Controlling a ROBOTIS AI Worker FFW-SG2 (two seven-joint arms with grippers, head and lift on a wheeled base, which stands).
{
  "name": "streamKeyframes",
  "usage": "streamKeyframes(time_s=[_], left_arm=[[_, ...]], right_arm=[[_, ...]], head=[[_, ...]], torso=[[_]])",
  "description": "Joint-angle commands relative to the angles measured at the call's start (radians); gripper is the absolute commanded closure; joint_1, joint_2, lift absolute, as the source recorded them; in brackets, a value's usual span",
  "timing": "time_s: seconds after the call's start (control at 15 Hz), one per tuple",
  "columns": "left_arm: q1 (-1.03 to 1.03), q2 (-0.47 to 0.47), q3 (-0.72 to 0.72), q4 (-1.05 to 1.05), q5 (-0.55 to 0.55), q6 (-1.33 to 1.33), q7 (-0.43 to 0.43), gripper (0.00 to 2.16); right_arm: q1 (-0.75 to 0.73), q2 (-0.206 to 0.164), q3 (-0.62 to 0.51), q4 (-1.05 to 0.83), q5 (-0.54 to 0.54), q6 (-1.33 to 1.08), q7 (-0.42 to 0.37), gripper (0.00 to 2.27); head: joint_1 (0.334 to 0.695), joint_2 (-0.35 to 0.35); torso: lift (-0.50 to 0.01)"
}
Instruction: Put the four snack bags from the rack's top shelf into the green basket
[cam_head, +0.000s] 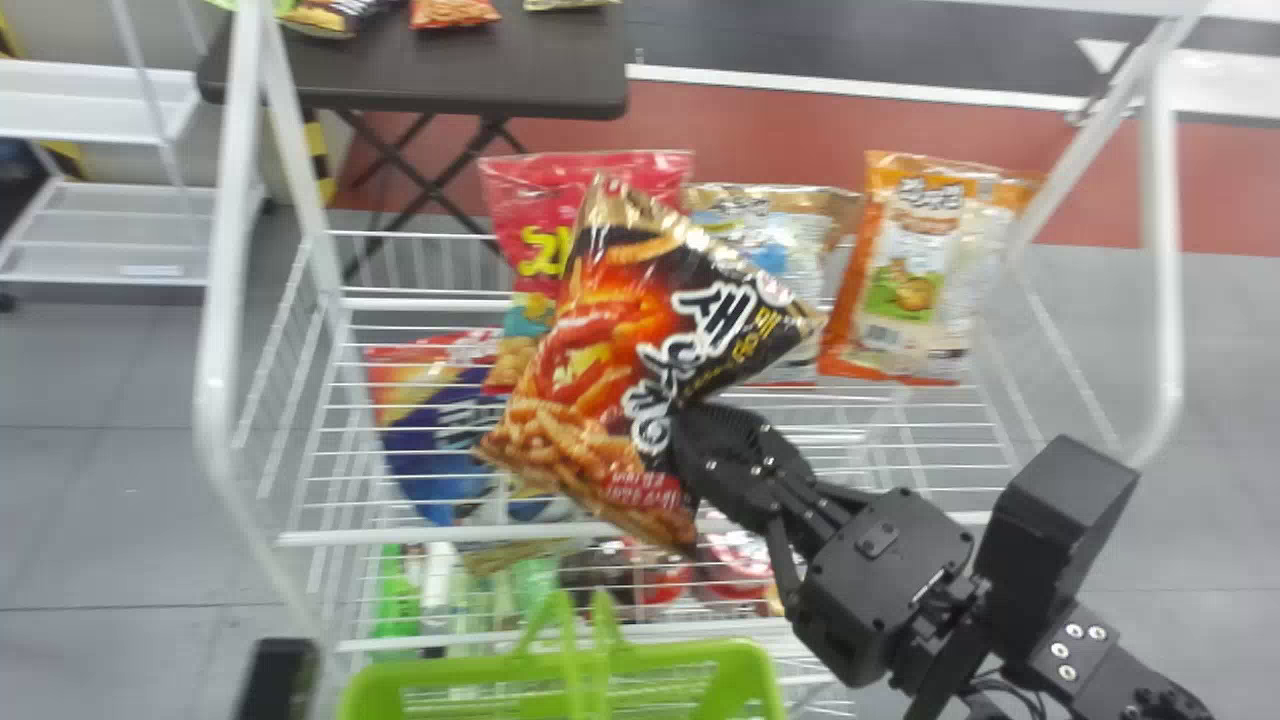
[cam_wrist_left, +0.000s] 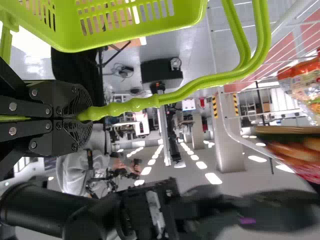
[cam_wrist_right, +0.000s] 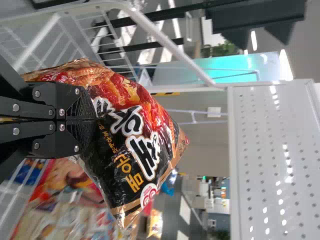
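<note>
five snack bags are at the rack (cam_head: 440, 303): one black-and-red bag (cam_head: 640, 350) held up, and four others, red (cam_head: 520, 205), gold-and-white (cam_head: 790, 240), orange (cam_head: 905, 280) and blue (cam_head: 440, 440); at least three more packets (cam_head: 452, 12) lie on the bench (cam_head: 520, 70) behind. the rack's white front rail (cam_head: 400, 537) runs between these four and the one green basket (cam_head: 700, 655), whose handle (cam_wrist_left: 120, 106) the left fingers (cam_wrist_left: 75, 137) grip. the right fingers (cam_head: 715, 440) pinch the held bag's edge, its body tilted and spreading beyond their tips.

A dark surface (cam_head: 450, 75) on crossed legs (cam_head: 432, 188) carries some snack packets (cam_head: 452, 12), and at its left there stands a white shelf unit (cam_head: 90, 102).
</note>
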Motion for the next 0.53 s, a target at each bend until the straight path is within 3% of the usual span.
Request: streamKeyframes(time_s=[0.0,0.13,0.33,0.47], left_arm=[[0.010,-0.006,0.016,-0.005,0.001,-0.028,0.006,2.15],[0.000,-0.006,0.017,-0.003,0.001,-0.046,0.018,2.15],[-0.010,-0.008,0.013,-0.002,0.001,-0.055,0.028,2.15],[-0.010,-0.008,0.011,-0.005,0.001,-0.058,0.025,2.15]], right_arm=[[0.106,-0.025,-0.165,-0.043,-0.076,0.024,0.031,2.12],[0.185,-0.007,-0.325,-0.069,-0.161,0.086,0.109,2.12],[0.197,0.073,-0.474,-0.061,-0.254,0.273,0.277,2.12],[0.186,0.079,-0.474,-0.003,-0.259,0.371,0.327,2.12]], head=[[0.695,-0.252],[0.695,-0.350],[0.695,-0.350],[0.695,-0.350]], torso=[[0.000],[0.000],[0.000],[0.000]])
